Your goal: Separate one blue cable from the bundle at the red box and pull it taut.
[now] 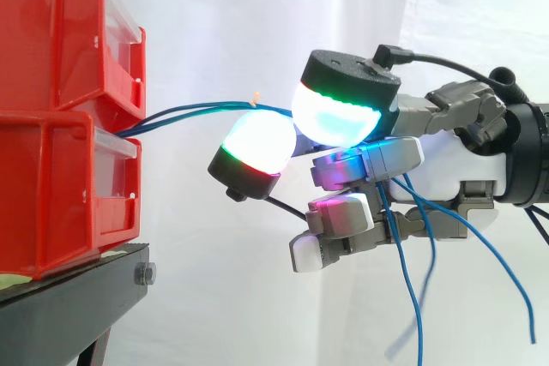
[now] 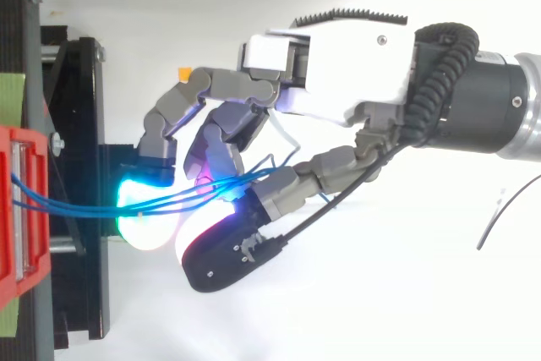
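Now | hand [image 2: 338, 65] is pinching several blue cables [image 2: 84, 205] between its glowing pads [image 1: 257, 143], not one | cables are running left into the red box [image 1: 51, 186], bowing a little | risk: a pull is probably tightening all of them together, because none is standing apart.

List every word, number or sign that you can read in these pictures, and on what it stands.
None can be read. The red bins, their clear front strips, the hand and the blue cables show no legible print.
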